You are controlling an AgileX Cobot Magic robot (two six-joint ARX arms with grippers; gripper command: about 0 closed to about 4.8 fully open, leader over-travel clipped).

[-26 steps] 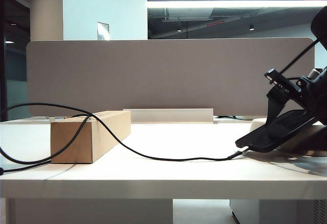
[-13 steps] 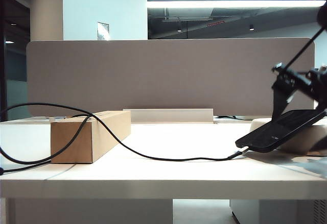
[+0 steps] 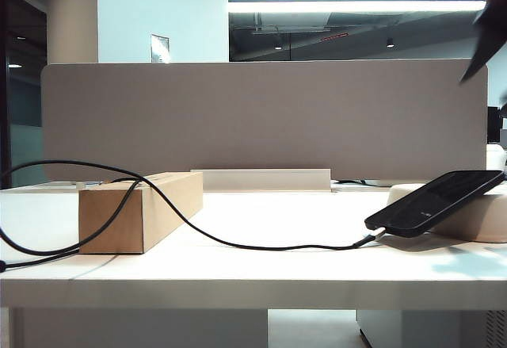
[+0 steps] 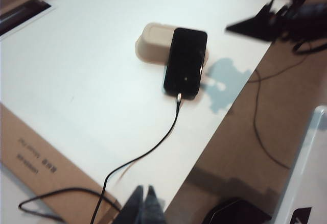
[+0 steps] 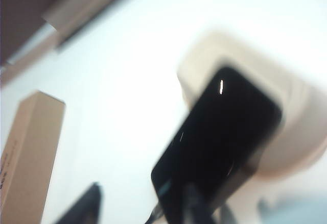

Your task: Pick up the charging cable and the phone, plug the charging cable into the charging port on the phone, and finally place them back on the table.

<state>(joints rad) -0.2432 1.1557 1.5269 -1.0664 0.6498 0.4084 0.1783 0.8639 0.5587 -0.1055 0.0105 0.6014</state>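
The black phone (image 3: pixel 434 203) lies tilted, its upper end propped on a beige pulp tray (image 3: pixel 475 223) at the right of the table (image 3: pixel 261 273). The charging cable (image 3: pixel 238 245) runs from the left over the box to the phone, its plug in the charging port (image 4: pixel 178 97) on the phone's (image 4: pixel 186 60) low short edge. My right gripper (image 5: pixel 138 208) hangs above the phone (image 5: pixel 219 142), open, with nothing between its blurred fingers (image 5: pixel 82 206). My left gripper (image 4: pixel 144 206) is shut and empty over the table's near side, beside the cable (image 4: pixel 163 137).
A brown cardboard box (image 3: pixel 142 209) stands at the left with the cable draped over it. A grey divider panel (image 3: pixel 261 118) closes off the back. A blurred dark part of the right arm (image 3: pixel 485 51) shows in the top right corner of the exterior view.
My right gripper has let go of the phone and risen up and away to the top right. The phone stays on the tray with the cable plugged in. The cable has not shifted.
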